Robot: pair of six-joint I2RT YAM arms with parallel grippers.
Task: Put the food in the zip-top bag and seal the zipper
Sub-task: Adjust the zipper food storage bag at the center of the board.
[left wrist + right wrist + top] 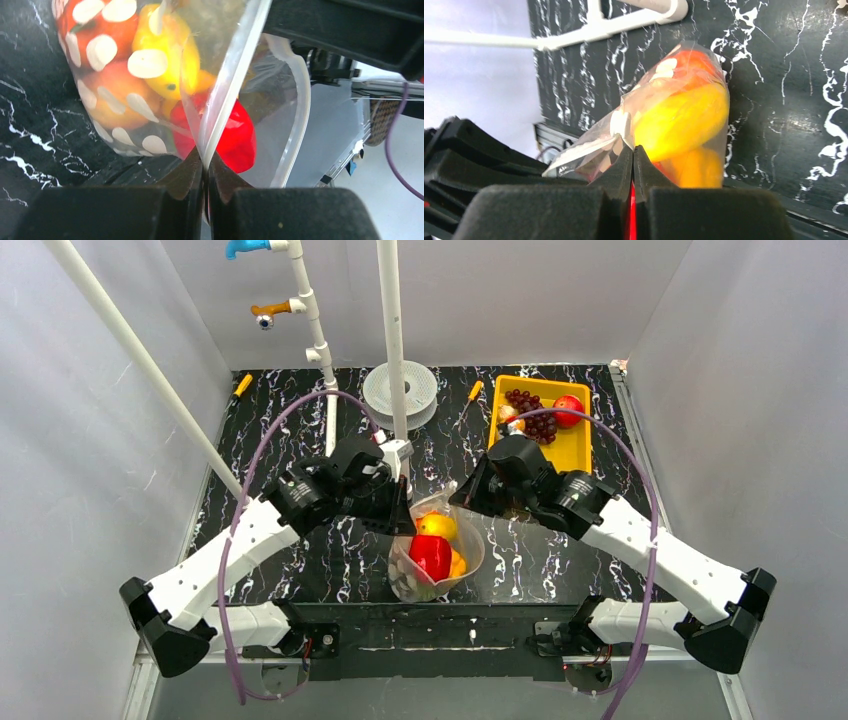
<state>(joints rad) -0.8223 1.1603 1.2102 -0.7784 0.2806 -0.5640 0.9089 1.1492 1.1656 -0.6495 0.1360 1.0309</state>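
Note:
The clear polka-dot zip-top bag [437, 558] hangs between both grippers over the near middle of the table, with its mouth open upward. Inside are a yellow fruit [438, 526], a red pepper [431, 555] and orange pieces. My left gripper [404, 512] is shut on the bag's left mouth edge; in the left wrist view [205, 156] it pinches the whitish zipper strip [235, 75], with the red pepper [237, 135] and a yellow pepper [160, 55] behind. My right gripper [466, 496] is shut on the right mouth edge [633, 148], beside yellow food [684, 120].
A yellow tray [572, 450] at the back right holds grapes [530, 412] and a red apple [568, 408]. A white round base [400, 392] with a pole stands at the back centre. White pipes slant across the left. Two small yellow-handled tools [472, 392] lie at the back.

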